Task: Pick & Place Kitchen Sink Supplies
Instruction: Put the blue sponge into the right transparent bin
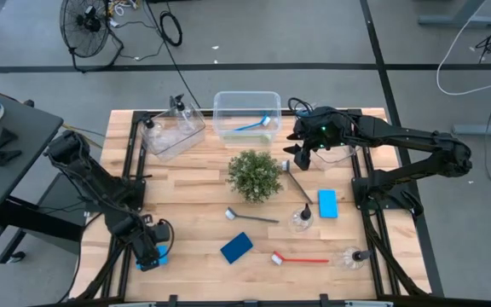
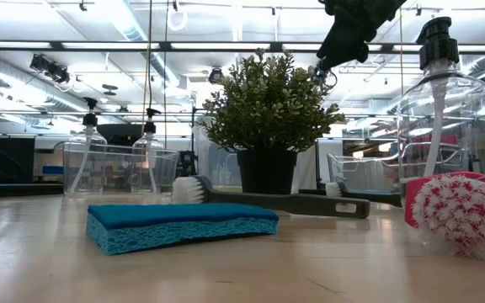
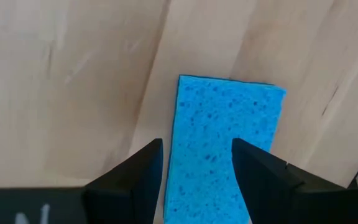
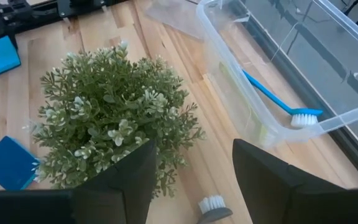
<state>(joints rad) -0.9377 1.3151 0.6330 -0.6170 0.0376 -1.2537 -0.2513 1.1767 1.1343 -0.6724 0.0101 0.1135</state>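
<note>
My left gripper (image 1: 152,252) is low at the table's near left corner, open, with its fingers over one short end of a light blue sponge (image 3: 225,143) that lies flat on the wood. My right gripper (image 1: 300,154) is open and empty, raised above the table between the bushy plant (image 1: 255,175) and the far right. It also shows in the low view (image 2: 343,42). A blue brush (image 4: 272,96) lies in a clear bin (image 1: 246,115). On the table lie two dark grey brushes (image 1: 251,217) (image 1: 297,183), a red brush (image 1: 300,258), three blue sponges (image 1: 237,247) (image 1: 327,203) and two bottles (image 1: 302,220) (image 1: 351,256). My left gripper points down over the light blue sponge's short end (image 3: 197,186), one finger at each long side. The right finger (image 3: 260,180) overlaps the sponge's edge. I cannot tell whether the fingers touch it. The sponge lies flat on the table.
A second clear bin (image 1: 175,132) at the far left stands upright, with two bottles in it. The plant stands mid-table just left of my right gripper. In the low view the near sponge (image 2: 179,223), a grey brush (image 2: 276,200) and the red brush head (image 2: 461,210) lie in front.
</note>
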